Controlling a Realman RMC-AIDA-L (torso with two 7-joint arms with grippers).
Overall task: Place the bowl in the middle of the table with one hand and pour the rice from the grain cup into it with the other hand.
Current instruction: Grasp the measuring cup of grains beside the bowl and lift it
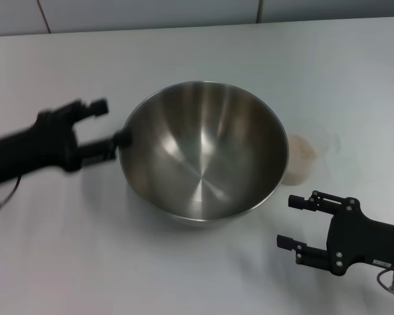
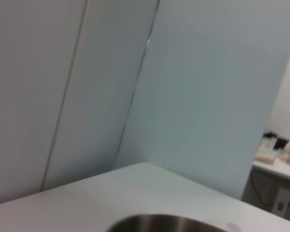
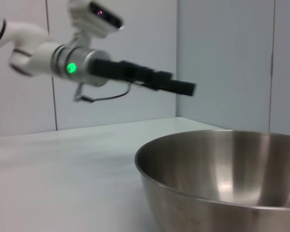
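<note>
Two hands flank the bowl [image 1: 203,154], which sits about mid-table [image 1: 184,46], empty and upright. The left hand [image 1: 111,125] is at its nine o'clock rim: both fingers are about level, in the air above the rim's height and clear of it, so the hand reads as wide and holding nothing firmly. The right hand [image 1: 295,223], at the bowl's five o'clock, hangs wide and empty. The cup [image 1: 303,157] stands at three o'clock, just beside the bowl and partly hidden by its wall, pale rice [image 1: 302,152] inside. I judge the steel bowl stiff, smooth and apt to slide; its thin rim is the only hold. The cup looks light and thin-walled, so grip its body or handle gently, keeping it upright until it is over the bowl.
</note>
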